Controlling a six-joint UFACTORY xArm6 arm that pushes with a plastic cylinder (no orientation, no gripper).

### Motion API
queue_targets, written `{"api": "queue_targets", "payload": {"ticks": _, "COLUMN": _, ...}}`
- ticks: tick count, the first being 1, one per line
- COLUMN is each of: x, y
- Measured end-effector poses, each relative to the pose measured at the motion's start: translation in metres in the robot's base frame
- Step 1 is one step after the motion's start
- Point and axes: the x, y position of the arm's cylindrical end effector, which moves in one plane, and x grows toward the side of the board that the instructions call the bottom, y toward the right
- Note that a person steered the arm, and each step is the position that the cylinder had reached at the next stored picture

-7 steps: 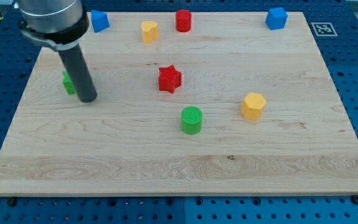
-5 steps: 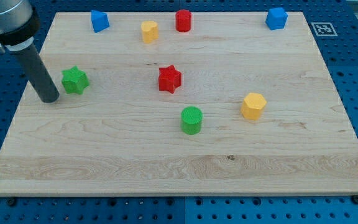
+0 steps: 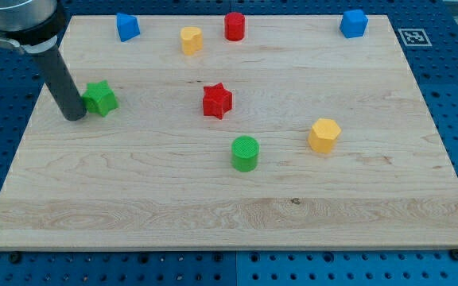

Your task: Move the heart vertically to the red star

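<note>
The yellow heart (image 3: 191,39) lies near the view's top, left of the middle. The red star (image 3: 217,101) lies lower, near the board's centre, a little right of the heart. My tip (image 3: 74,117) rests on the board at the view's left, far left of both, right against the left side of a green star (image 3: 99,98). The rod rises up and to the left from the tip.
A red cylinder (image 3: 234,26) stands right of the heart. A blue block (image 3: 127,26) lies at the top left, a blue cube (image 3: 354,23) at the top right. A green cylinder (image 3: 245,152) and a yellow hexagon (image 3: 324,135) lie below the red star.
My tip went from the green star's right side over to its left, then came back right against it. The green star shifted slightly right. The heart and red star have not moved.
</note>
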Motion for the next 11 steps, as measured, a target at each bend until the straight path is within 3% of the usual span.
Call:
{"api": "queue_targets", "payload": {"ticks": 2, "x": 0.047, "y": 0.055}}
{"api": "queue_targets", "payload": {"ticks": 3, "x": 0.047, "y": 0.087}}
{"api": "queue_targets", "payload": {"ticks": 5, "x": 0.040, "y": 0.091}}
{"api": "queue_targets", "payload": {"ticks": 11, "x": -0.111, "y": 0.135}}
